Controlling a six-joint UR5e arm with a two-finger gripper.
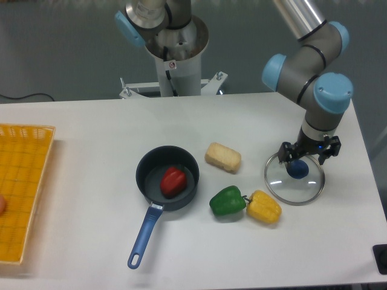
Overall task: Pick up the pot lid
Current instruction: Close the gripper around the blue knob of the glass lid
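- Blue handle [145,235] of the black pan: long axis running from the pan toward me and slightly to my left, with a hole near its free end.
- Black object [380,254]: at the near right edge, partly cut off from sight; identity cannot be told.
- Yellow item [264,206]: lying just beside the lid's near left rim, its length slanting from far left to near right.
- Green pepper [228,201]: left of the yellow item, on its side, stem directed toward that item.
- Pot lid [281,185]: resting flat at the right of the white table, glass disc with a pale rim. The outline is round, so one long axis cannot be singled out; the face with the blue knob [297,169] points upward.
- Black pan [145,181]: round, open side up, left of the green pepper, containing a red item [173,182].
- Yellow crate [24,181]: at the far left, its long side running away from me.
- Tan item [223,157]: between pan and lid, its length slanting from far left to near right.
- Gripper [306,156]: at the lid's far side, close to the knob, directed down toward it; fingers parted, with a gap between them. Whether either touches the lid cannot be told.
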